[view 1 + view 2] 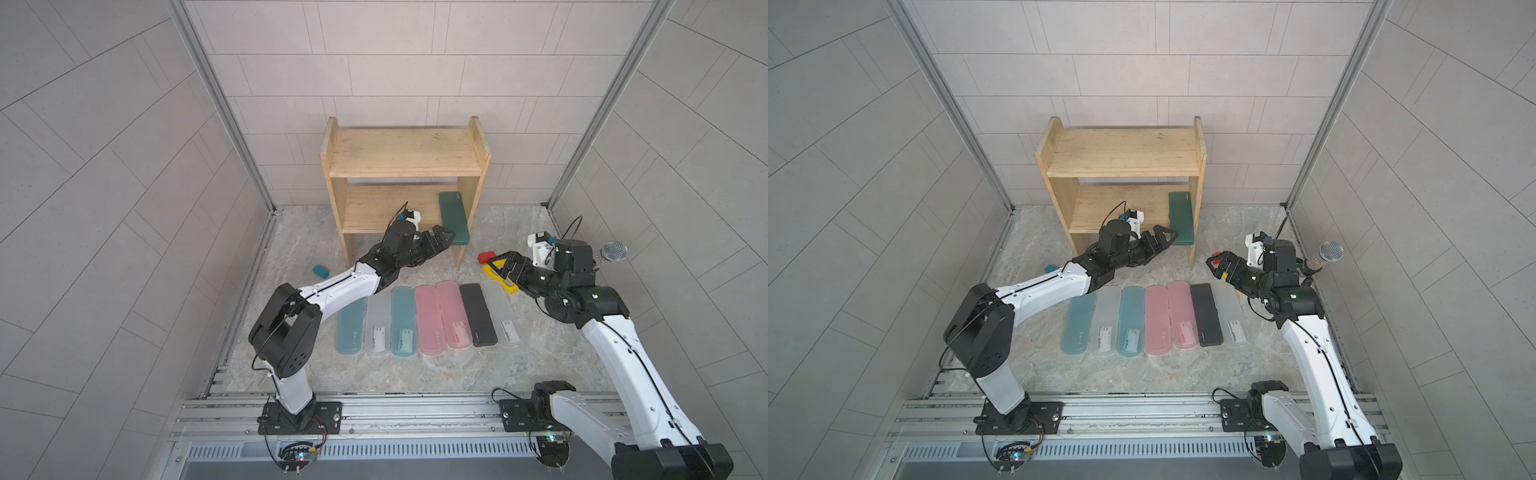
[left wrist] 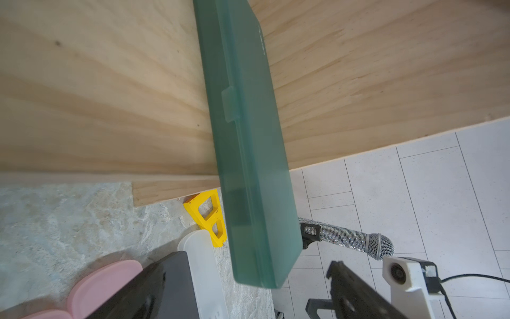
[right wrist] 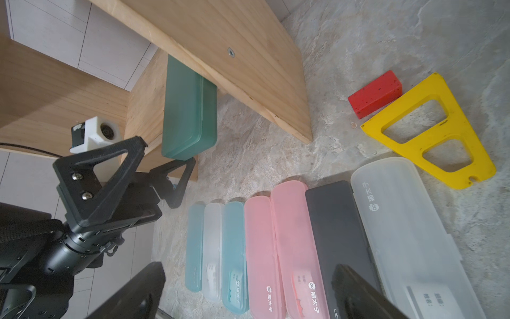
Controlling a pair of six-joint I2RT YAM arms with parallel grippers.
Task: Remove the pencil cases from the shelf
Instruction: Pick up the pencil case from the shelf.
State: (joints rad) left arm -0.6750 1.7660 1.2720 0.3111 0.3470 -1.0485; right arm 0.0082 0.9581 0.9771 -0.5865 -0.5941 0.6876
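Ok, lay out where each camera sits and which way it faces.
Top views: high above the robot, looking down at the shelf; left gripper and right gripper show.
Left wrist: on the left arm, facing the dark green case; own fingers at the edge.
Right wrist: on the right arm, facing the row of cases; own fingers, left gripper show.
Shared: all show the dark green case.

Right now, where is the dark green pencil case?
In both top views the dark green pencil case lies on the lower tier of the shelf, by the right side board, its front end overhanging near the open left claw.
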